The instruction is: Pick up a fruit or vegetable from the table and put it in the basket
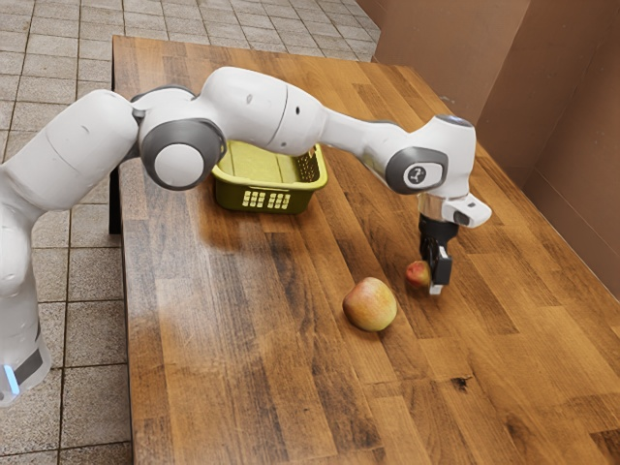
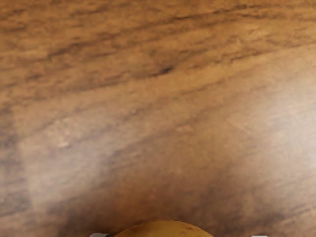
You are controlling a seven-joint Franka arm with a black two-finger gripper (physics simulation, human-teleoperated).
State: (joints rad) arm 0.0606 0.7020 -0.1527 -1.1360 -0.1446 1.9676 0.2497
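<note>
My claw [image 1: 437,285], its fingers wide apart and gripping nothing, reaches down at the small fruit [image 1: 417,274], which lies between them but nearer one, well to the exterior view's right of the green basket [image 1: 263,200].

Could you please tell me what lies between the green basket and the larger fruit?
Between the basket and the larger fruit lies just wooden tabletop, as the exterior view shows.

On tabletop [image 1: 232,387]: basket [image 1: 262,200]; first fruit [image 1: 370,304], nearer the camera, toward the exterior view's right. Second fruit [image 1: 417,274]: farther right, at the hand [image 1: 439,279].
</note>
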